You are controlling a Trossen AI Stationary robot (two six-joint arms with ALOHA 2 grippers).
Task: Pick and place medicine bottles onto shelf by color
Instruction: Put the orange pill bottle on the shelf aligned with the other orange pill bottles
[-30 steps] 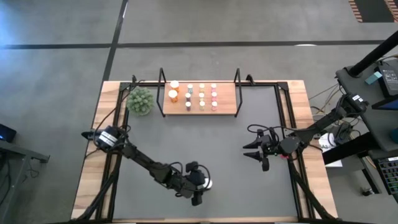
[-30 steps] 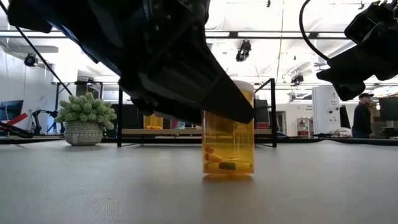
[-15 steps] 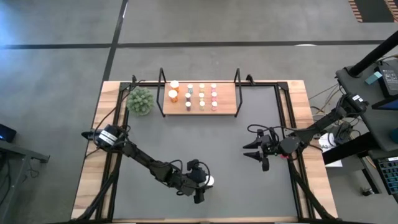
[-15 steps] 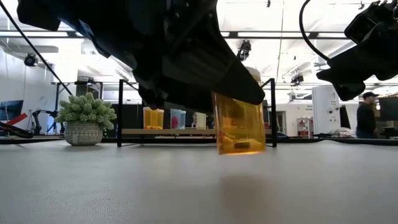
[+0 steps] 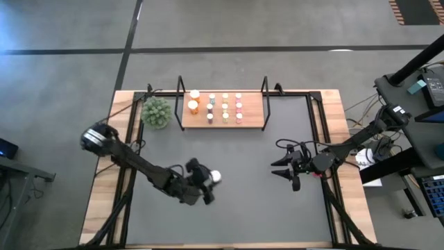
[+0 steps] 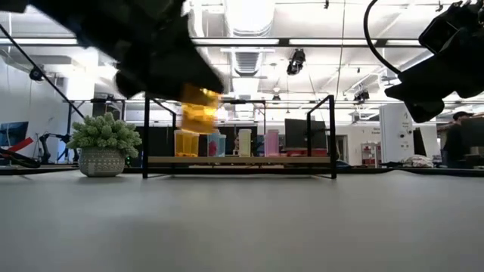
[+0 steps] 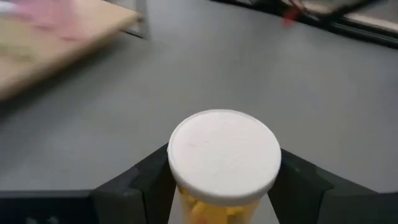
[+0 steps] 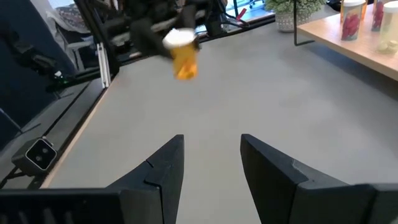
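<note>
My left gripper (image 5: 208, 182) is shut on an orange medicine bottle (image 7: 222, 155) with a white cap, held above the mat left of the table's middle. The same bottle (image 6: 200, 109) shows blurred in the low view. The wooden shelf (image 5: 254, 119) with black wire ends stands at the far middle. On its board stand several small bottles (image 5: 225, 108) on their bases: orange ones at the left, pale and pink ones to the right. My right gripper (image 8: 211, 162) waits open near the table's right side, with nothing between its fingers. My left gripper pinches the bottle's orange body (image 7: 186, 210) just under the white cap, one dark finger (image 7: 144, 182) on each side. The fingers come from the table's left, slanting a little down. The bottle is lifted clear of the mat and tilted.
A green spiky plant (image 5: 157, 112) in a pot stands just left of the shelf. The dark grey mat (image 5: 243, 222) covers the table between the arms. A person stands in the room far behind the table (image 6: 457, 140).
My left gripper has lifted the orange bottle off the mat near the table's front edge. It has carried it up and toward the table's far left, in the direction of the shelf. The bottle, upright before, now hangs tilted and clear of the table.
</note>
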